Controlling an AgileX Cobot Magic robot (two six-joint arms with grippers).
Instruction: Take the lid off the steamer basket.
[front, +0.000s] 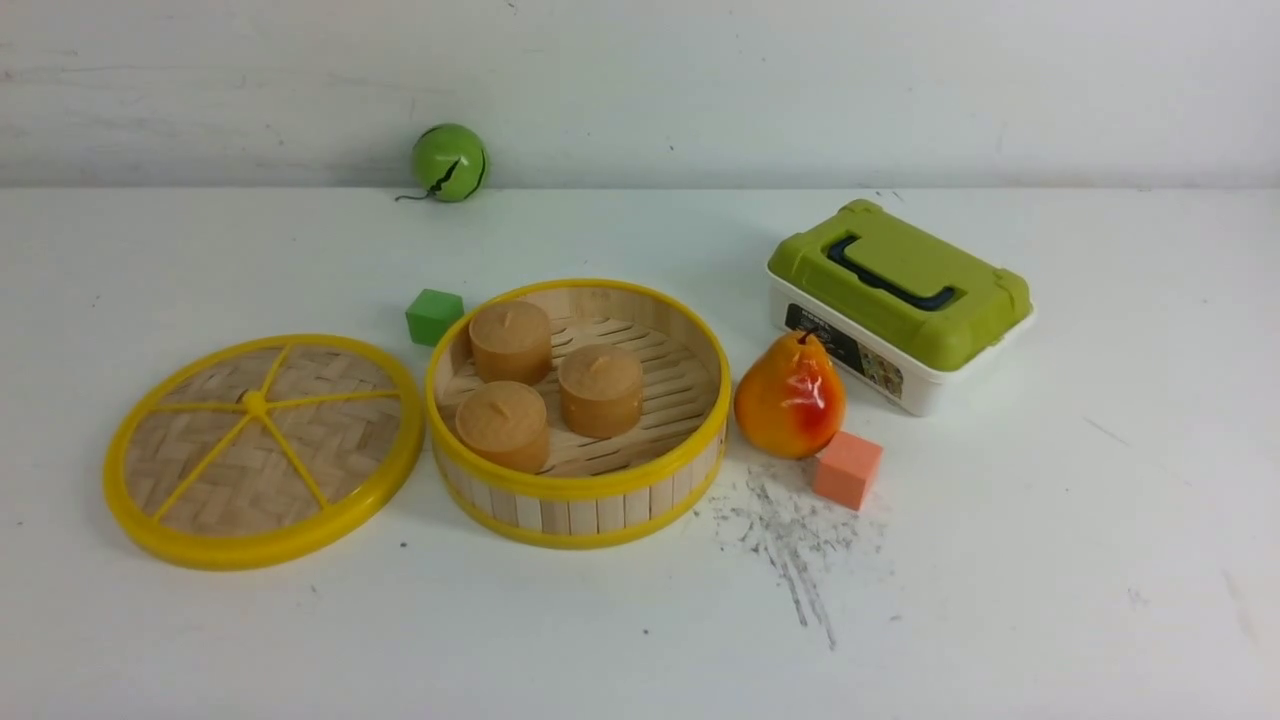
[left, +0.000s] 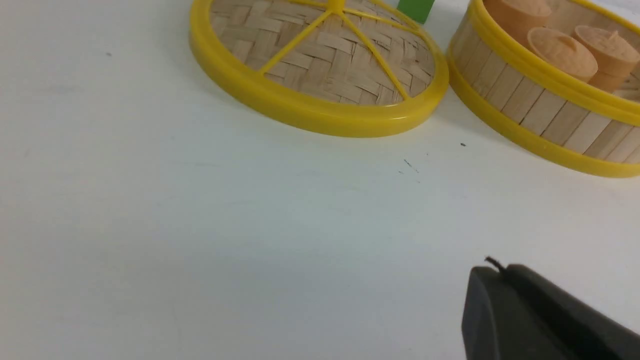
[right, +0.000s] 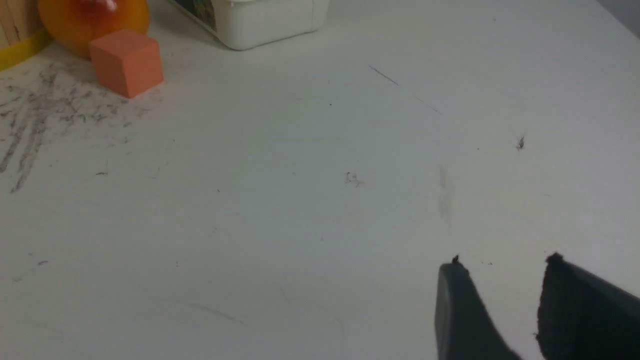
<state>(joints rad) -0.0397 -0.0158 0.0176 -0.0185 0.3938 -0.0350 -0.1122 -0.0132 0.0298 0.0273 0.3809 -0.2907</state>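
The lid (front: 262, 450), a woven bamboo disc with yellow rim and spokes, lies flat on the table just left of the steamer basket (front: 580, 490). The basket is uncovered and holds three brown round buns (front: 510, 340). Both also show in the left wrist view: the lid (left: 320, 65) and the basket (left: 540, 105). My left gripper (left: 500, 270) is shut and empty, over bare table short of the lid. My right gripper (right: 505, 262) is open and empty, over bare table away from the basket. Neither gripper shows in the front view.
A green cube (front: 434, 316) sits behind the basket. A pear (front: 790, 398) and an orange cube (front: 847, 469) lie at its right. A white box with a green lid (front: 897, 300) stands further right. A green ball (front: 449, 162) rests by the back wall.
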